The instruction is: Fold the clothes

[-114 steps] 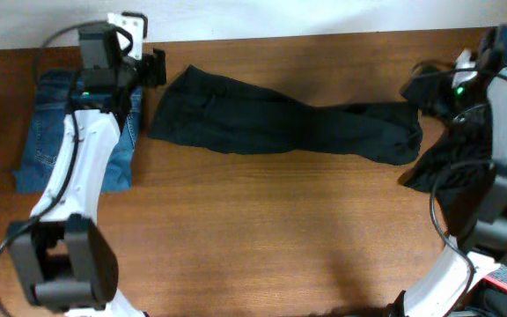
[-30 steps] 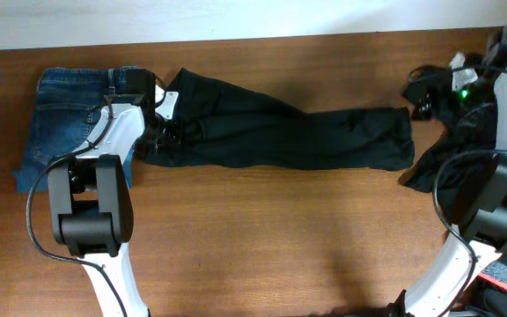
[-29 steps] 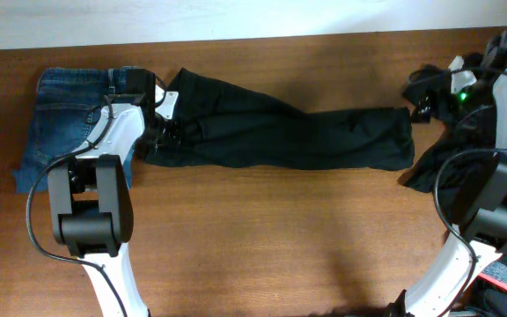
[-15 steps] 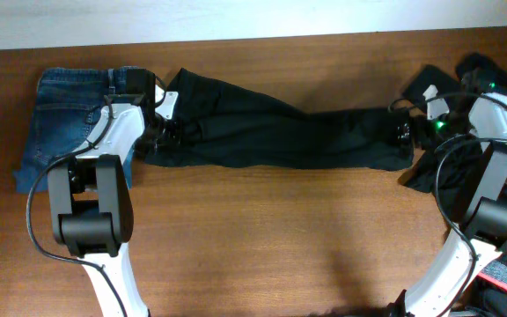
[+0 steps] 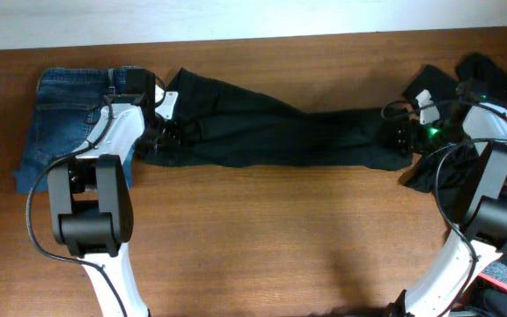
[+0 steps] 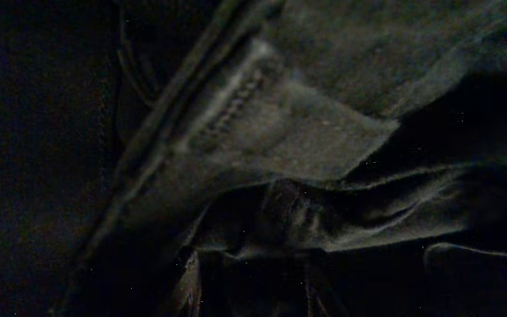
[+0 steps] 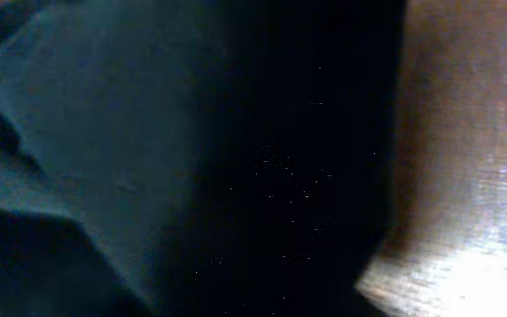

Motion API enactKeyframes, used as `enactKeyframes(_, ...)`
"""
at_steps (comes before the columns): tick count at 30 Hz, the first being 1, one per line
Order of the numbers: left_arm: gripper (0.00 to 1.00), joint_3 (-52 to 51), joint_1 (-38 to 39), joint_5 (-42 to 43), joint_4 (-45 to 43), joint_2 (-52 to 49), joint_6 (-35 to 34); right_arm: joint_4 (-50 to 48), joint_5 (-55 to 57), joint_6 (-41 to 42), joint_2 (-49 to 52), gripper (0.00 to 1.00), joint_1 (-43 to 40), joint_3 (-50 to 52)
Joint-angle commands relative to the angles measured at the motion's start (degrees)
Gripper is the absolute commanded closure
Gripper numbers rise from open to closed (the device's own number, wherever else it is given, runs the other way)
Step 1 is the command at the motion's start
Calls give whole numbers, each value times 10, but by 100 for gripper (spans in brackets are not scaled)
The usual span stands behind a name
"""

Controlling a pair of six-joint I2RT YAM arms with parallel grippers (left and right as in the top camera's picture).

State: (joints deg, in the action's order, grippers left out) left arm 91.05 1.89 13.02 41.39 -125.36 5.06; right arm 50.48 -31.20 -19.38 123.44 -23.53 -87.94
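Right gripper (image 5: pixel 400 134), earlier higher, is now touching the trousers (image 5: pixel 280 136) at the cuff, jaws indiscernible. Left gripper (image 5: pixel 161 132) is clamping their waist; they are lying stretched, creased

Both arms are white shells with chunky black joints. The left arm (image 5: pixel 113 132) has a black cable looping off its base, and the right arm (image 5: pixel 491 123) has a little green light (image 5: pixel 429 133) glowing.

Counting up: one pair of black trousers (image 5: pixel 280 134), one pair of blue jeans (image 5: pixel 60 123), one heap of dark cloth (image 5: pixel 421 172). Two robot arms, left arm (image 5: pixel 117 132) and right arm (image 5: pixel 491 189). One wooden table (image 5: pixel 280 238).
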Motion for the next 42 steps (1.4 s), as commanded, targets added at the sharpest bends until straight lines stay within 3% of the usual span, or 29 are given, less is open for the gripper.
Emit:
enactKeyframes(1, 60, -1, -16, -50, 9, -9, -5, -1, -28, 9, 7, 96, 2, 7)
enactKeyframes(9, 59, 50, -16, -33, 14, 48, -5, 30, -21, 51, -12, 96, -28, -27)
enactKeyframes(10, 55, 54, -16, -33, 15, 56, -5, 40, -14, 51, -14, 96, -32, -37)
enactKeyframes(13, 47, 57, -16, -33, 15, 85, -5, 89, 28, 53, -27, 96, -44, -89)
enactKeyframes(21, 42, 57, -15, -22, 17, 123, -5, 199, 54, 53, -45, 96, -25, -229)
enactKeyframes(25, 42, 57, -15, -7, 20, 123, -5, 233, 74, 57, -45, 96, 23, -263)
enactKeyframes(36, 42, 57, -15, 3, 24, 123, -5, 209, 237, 193, -41, 96, 249, -264)
enactKeyframes(42, 42, 57, -15, 3, 30, 123, -5, 191, 378, 244, -40, 96, 322, -264)
